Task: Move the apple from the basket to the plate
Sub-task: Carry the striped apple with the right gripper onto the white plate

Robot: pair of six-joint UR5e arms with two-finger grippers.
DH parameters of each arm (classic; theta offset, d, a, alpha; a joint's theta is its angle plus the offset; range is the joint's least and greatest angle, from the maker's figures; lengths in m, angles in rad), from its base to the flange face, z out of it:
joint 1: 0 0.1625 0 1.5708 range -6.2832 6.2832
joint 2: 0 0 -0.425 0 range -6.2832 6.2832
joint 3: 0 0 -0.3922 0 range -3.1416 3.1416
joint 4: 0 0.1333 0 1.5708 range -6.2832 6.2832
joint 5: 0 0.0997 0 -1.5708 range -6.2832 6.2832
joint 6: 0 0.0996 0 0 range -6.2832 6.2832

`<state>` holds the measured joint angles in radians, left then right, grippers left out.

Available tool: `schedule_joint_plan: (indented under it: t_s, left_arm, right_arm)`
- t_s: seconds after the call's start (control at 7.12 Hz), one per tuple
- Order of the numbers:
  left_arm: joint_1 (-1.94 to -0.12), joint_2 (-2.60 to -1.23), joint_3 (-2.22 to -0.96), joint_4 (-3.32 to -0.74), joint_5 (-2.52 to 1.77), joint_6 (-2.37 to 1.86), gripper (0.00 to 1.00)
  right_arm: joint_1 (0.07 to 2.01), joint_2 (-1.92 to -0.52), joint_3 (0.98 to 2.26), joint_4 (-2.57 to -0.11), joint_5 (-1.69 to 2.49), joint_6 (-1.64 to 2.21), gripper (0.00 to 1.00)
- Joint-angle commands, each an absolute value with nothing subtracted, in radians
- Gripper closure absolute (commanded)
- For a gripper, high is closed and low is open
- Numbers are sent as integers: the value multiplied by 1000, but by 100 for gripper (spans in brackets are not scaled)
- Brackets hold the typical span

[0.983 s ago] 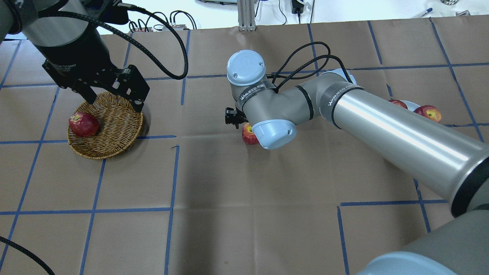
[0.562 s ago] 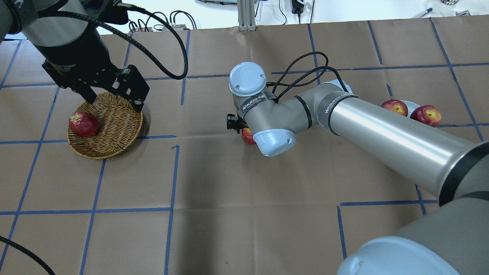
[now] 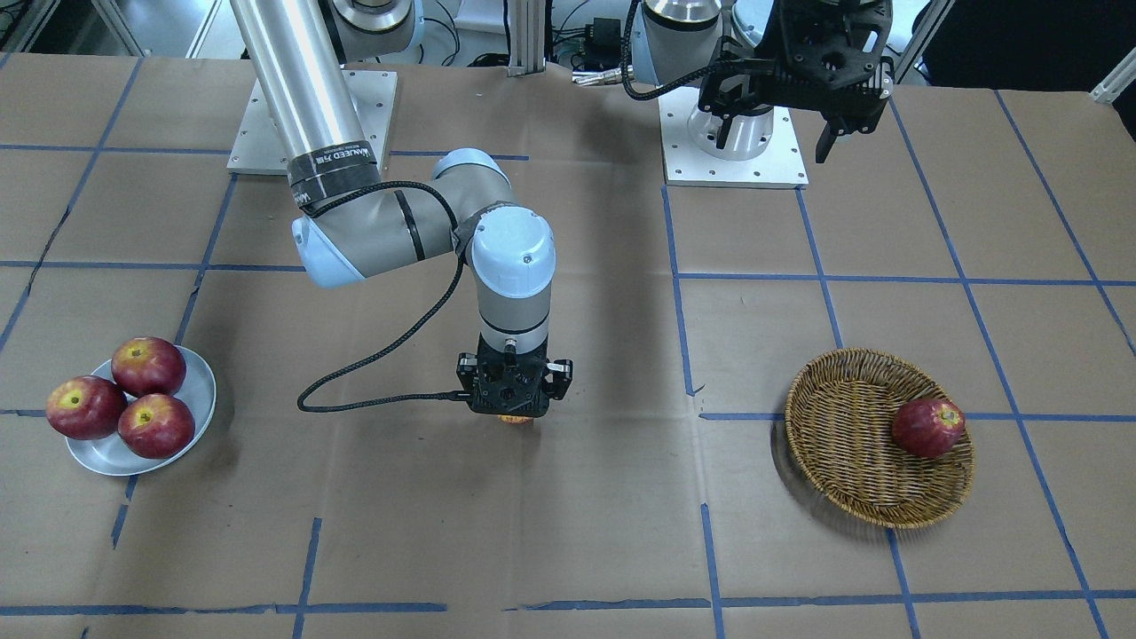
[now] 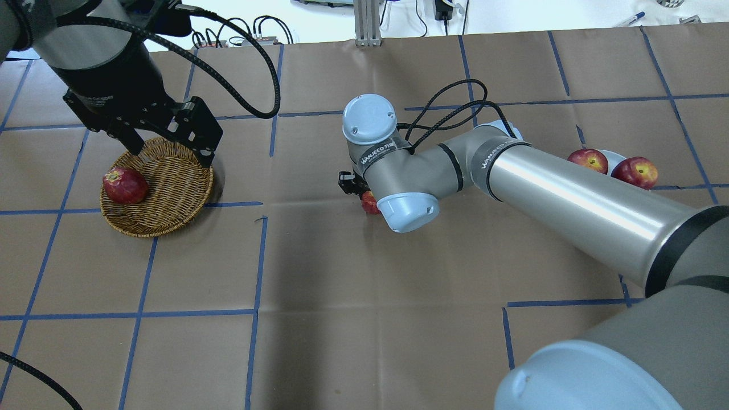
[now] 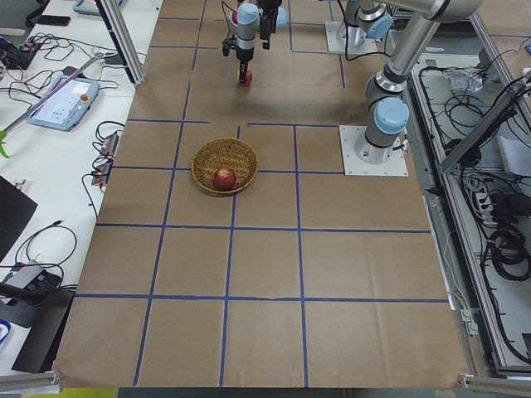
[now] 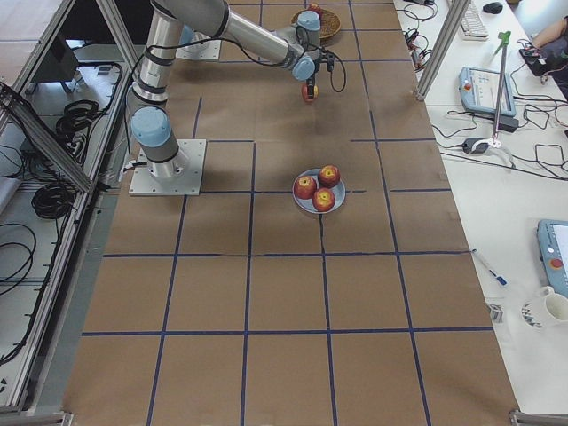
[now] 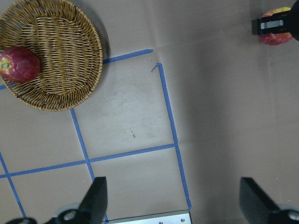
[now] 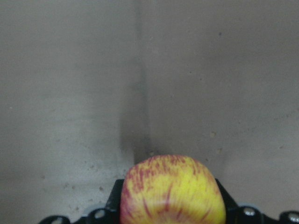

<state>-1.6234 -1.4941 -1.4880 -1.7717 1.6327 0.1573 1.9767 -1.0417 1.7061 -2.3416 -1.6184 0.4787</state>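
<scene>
The yellow, red-streaked apple (image 8: 173,191) sits between the fingers of my right gripper (image 3: 515,410), which is shut on it at the table's middle, close to the paper. It also shows in the overhead view (image 4: 369,203) and the left wrist view (image 7: 275,35). The wicker basket (image 4: 171,188) at my left holds one dark red apple (image 4: 124,185). My left gripper (image 4: 170,149) hangs open and empty high over bare table between the basket and the left arm's base. The pale plate (image 3: 200,390) at my right carries three dark red apples.
My right arm's long silver link (image 4: 569,193) stretches across the right half of the table toward the plate (image 4: 614,156). Blue tape lines grid the brown paper. The two arm bases (image 3: 735,133) stand at the table's robot side.
My right wrist and forearm have shifted a little toward the near edge, and the apple is more hidden under the wrist. The plate's apples show more. The left arm has not moved.
</scene>
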Motion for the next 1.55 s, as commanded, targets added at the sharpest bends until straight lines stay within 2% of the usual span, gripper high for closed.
schedule_joint_plan:
  t_s: [0.0, 0.28, 0.7, 1.4]
  left_arm:
    - [-1623, -1494, -1488, -1770, 1632, 156, 1]
    - [-1623, -1494, -1488, -1770, 1632, 156, 1]
    - [-1623, -1494, -1488, -1770, 1632, 156, 1]
    - [-1624, -1494, -1488, -1772, 1632, 156, 1]
  right_arm:
    - [1962, -1081, 1622, -2241, -1617, 477, 38]
    - [1898, -1155, 1519, -2017, -1623, 390, 38]
    - [1602, -1294, 1528, -1812, -1621, 49, 40]
    - [1151, -1319, 1609, -1827, -1588, -620, 41]
